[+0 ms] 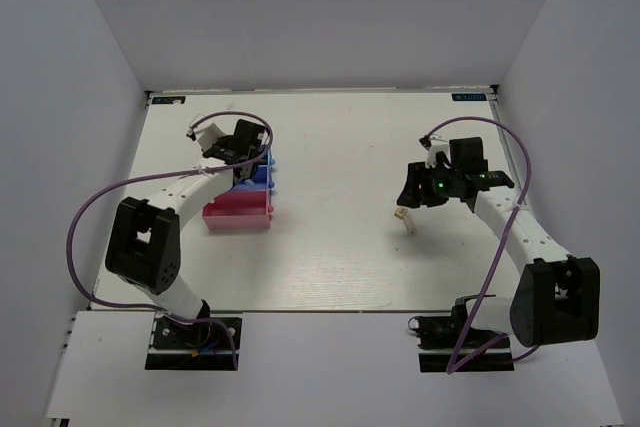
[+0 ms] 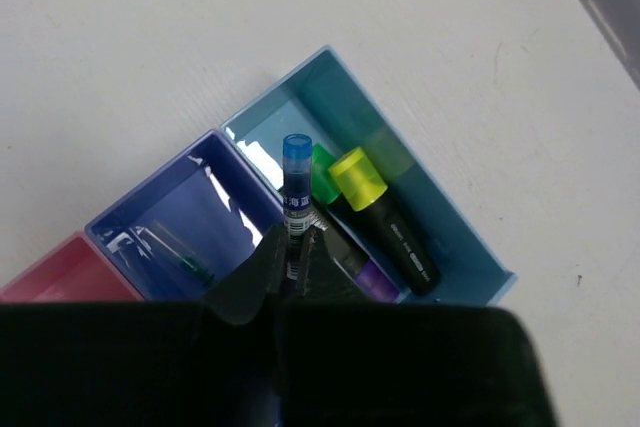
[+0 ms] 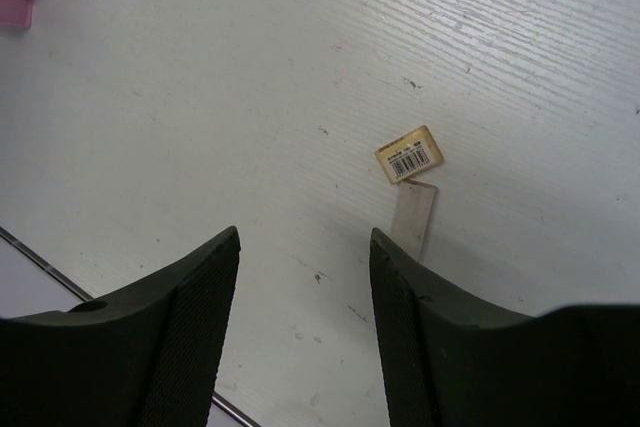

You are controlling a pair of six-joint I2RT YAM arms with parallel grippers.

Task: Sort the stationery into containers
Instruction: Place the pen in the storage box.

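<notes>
left hand (image 2: 297, 247) is clamped on the blue pen (image 2: 296, 172), right about where the dark blue tray (image 2: 180, 197) meets the light blue tray (image 2: 400, 147) with the highlighters (image 2: 385, 222) in it. right hand (image 3: 303, 242) hangs with its fingers apart over the bench (image 3: 200, 97), cream piece (image 3: 410, 155) just ahead.

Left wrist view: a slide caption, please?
Left gripper holds a blue pen; three highlighters lie in the light blue tray below.

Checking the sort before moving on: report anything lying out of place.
The cream piece lies against a flat pale strip on the bare table, far from the trays, near the open right gripper. Nothing else stands out.
</notes>
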